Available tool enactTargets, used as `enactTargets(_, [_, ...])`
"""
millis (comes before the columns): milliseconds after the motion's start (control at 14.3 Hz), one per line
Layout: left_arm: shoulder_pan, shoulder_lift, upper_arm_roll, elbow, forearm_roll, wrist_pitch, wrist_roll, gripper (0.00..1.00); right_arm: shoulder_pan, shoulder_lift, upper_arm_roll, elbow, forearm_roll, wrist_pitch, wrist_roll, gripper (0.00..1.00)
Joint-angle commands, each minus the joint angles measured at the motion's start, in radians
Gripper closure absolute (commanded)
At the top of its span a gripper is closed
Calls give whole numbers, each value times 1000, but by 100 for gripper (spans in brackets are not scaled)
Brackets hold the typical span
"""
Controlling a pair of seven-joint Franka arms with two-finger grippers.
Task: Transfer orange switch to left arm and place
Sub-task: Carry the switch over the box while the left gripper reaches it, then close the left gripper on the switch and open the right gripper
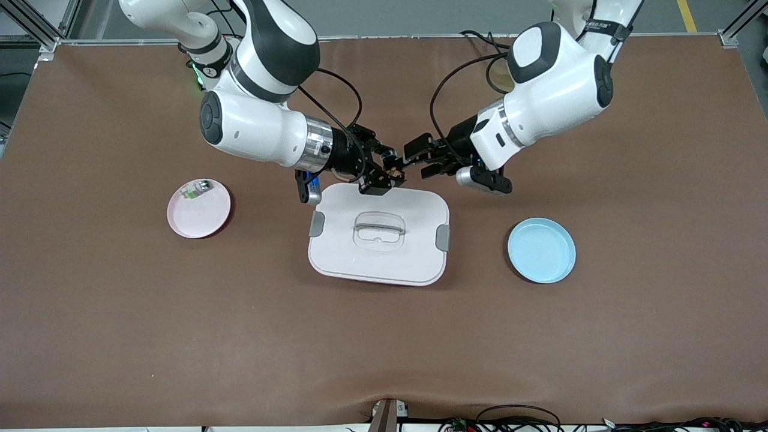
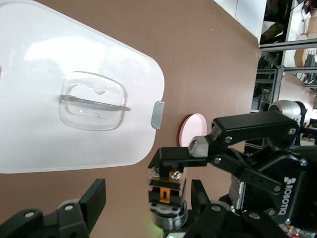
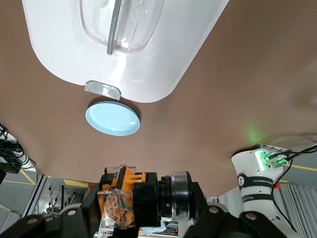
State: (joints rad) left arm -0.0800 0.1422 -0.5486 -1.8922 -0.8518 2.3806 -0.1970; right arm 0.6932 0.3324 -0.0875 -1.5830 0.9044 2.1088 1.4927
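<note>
Midair, my right gripper is clamping the orange switch over the box lid's edge, while my left gripper, jaws parted, is flanking it.

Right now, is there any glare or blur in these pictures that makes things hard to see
Left wrist view: soft glare washes over the large white rounded-rectangular box lid, and the left gripper's near black fingers look soft. Right wrist view: reflections streak the lid's clear recessed handle, and the tiny orange switch up close is blurred. Front view: evenly lit, faint shadows only.
</note>
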Motion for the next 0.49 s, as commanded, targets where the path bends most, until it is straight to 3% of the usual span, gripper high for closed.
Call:
enactTargets(0, [-36, 16, -7, 2, -38, 66, 2, 25, 12, 14, -11, 28, 11, -1, 20, 63])
enactTargets(210, [-52, 26, -7, 4, -39, 74, 5, 31, 14, 14, -11, 28, 11, -1, 20, 63])
enactTargets(420, [-55, 42, -7, 10, -39, 88, 14, 64, 16, 14, -11, 28, 11, -1, 20, 63])
